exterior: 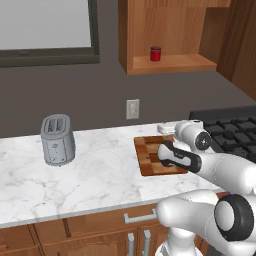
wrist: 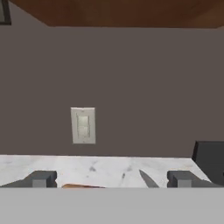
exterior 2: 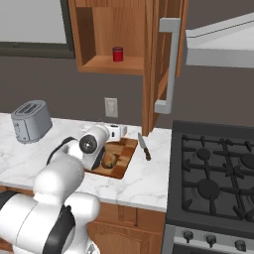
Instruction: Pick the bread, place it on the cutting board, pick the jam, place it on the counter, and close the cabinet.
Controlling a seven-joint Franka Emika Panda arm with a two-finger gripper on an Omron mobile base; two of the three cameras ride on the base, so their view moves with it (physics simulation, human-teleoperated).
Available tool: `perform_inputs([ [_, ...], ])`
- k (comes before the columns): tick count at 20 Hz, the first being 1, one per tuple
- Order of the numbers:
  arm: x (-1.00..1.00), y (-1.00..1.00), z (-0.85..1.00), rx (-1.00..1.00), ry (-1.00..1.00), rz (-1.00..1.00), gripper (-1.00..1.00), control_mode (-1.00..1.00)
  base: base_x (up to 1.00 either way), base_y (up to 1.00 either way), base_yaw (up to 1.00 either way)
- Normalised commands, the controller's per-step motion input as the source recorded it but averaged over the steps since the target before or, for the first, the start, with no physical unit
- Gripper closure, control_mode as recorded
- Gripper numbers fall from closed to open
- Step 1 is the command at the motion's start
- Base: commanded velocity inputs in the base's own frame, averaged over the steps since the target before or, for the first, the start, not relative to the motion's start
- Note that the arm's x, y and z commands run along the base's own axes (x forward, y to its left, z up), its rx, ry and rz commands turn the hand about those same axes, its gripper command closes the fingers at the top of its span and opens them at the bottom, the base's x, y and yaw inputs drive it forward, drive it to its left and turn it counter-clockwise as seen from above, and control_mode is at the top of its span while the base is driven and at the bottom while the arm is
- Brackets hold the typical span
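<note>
Tagger: Fingertips (wrist: 41, 178) sit at the bottom of the hand view, far apart. Jaws wide, nothing between them. They point level at the wall outlet (wrist: 83, 125).

Checker: Where's the hand?

Tagger: Low over the back edge of the cutting board (exterior 2: 122, 171). Bread (exterior 2: 109, 159) lies on the board, just under the forearm, so that step looks done. Knife (exterior 2: 144, 147) is on the counter (exterior: 90, 175) just beside the board, stove side.

Checker: Jam?

Tagger: Jam (exterior: 155, 53) stands upright on the cabinet (exterior 2: 106, 30) shelf, well above the hand and near the shelf's middle. Cabinet door (exterior 2: 153, 74) hangs open, edge-on to the right base view, with the bar handle (exterior 2: 168, 64) facing out.

Checker: Risks?

Tagger: My guesses. First, the forearm is close over the bread, so a sloppy lift could roll it off the board. Second, the jar is small and round. Coming in off-centre or too high could tip it or shove it toward the back. Third, the open door is right beside the path up, so the elbow or wrist may clip it. Same on the way down with the jar. Toaster (exterior: 57, 140) is well apart, no issue.
</note>
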Motion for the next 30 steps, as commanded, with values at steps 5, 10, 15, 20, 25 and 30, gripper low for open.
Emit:
perform_inputs([
  [5,-0.13,0.00,0.48,0.00,0.00,0.00,-1.00,-1.00,0.00,0.00,0.00],
  [10,-0.12,0.00,0.50,0.00,0.00,-0.01,-1.00,-1.00,0.00,0.00,0.00],
  [15,-0.11,0.00,0.47,0.00,0.00,-0.01,-1.00,-1.00,0.00,0.00,0.00],
  [20,-0.10,0.00,0.45,0.00,0.00,0.00,-1.00,-1.00,0.00,0.00,0.00],
  [25,-0.12,0.00,0.43,0.00,0.00,0.00,-1.00,-1.00,0.00,0.00,0.00],
  [30,-0.14,0.00,0.42,0.00,0.01,0.00,-1.00,-1.00,0.00,0.00,0.00],
])
